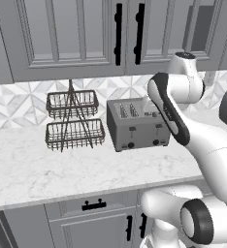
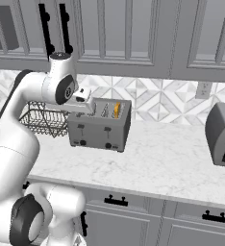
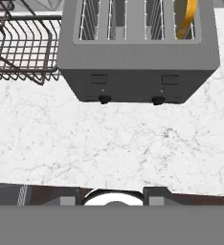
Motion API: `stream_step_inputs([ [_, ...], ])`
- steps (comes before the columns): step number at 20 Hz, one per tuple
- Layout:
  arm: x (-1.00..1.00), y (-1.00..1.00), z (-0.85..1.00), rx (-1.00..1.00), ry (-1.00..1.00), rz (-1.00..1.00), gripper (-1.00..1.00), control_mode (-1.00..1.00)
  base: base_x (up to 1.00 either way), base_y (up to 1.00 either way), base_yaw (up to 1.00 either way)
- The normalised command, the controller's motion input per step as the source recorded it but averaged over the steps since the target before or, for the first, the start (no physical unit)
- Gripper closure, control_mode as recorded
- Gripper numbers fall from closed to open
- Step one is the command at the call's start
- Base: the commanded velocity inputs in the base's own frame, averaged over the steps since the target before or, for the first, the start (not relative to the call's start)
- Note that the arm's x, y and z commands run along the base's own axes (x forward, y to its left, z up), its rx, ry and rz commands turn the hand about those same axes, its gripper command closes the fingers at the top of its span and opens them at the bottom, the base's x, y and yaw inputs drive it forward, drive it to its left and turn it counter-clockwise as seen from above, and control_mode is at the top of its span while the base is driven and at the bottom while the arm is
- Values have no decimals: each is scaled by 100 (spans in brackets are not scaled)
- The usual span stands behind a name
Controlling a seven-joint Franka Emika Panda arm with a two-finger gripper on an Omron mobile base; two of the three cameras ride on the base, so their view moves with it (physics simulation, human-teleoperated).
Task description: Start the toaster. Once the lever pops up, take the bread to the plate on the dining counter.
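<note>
The toaster [image 1: 137, 125] is a boxy grey metal body with flat sides and a matte surface. It stands on the marble worktop [image 1: 62, 167], toward the far side, close to the tiled wall [image 2: 153, 98]. Nearest to the robot are the grey lower cabinets [image 1: 93, 223] with short black handles. Above them lies the worktop, white with fine grey veins and smooth. The front of the toaster shows two small black levers [image 3: 98, 79] and two round black knobs [image 3: 104, 99]. On its top I count four long slots with thin wire guides inside. The bread [image 3: 186, 19] sits in the slot at the right end. It is seen edge-on as a thin golden-brown curved crust, and it also shows as a small orange strip in the right base view.

Just left of the toaster stands a two-tier wire basket rack [image 1: 72, 121], made of dark thin wire, with two shallow rectangular baskets one over the other. Far to the right on the worktop is a dark grey rounded appliance [image 2: 223, 134]. Behind all is the wall of pale geometric tiles, and above it the grey panelled upper cabinets [image 1: 67, 34] with long black handles.

The gripper [image 2: 83, 102] hangs in front of the toaster. I cannot tell if its fingers are open or closed, and nothing is seen between them.
</note>
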Motion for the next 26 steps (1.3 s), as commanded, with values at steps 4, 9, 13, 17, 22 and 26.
stream_step_inputs([
  [4, -4, -5, -8, 0, 0, 0, -100, -100, 0, 0, 0],
  [9, 0, -56, -27, 1, -1, 0, -100, -100, 0, 0, 0],
  [13, 9, -68, -23, 1, 0, 0, -100, -100, 0, 0, 0],
  [17, 1, -68, -32, 1, 0, 0, -100, -100, 0, 0, 0],
  [22, 16, -58, -28, 0, 0, 0, -100, -100, 0, 0, 0],
  [26, 31, -42, -13, 0, 0, 0, -100, -100, 0, 0, 0],
])
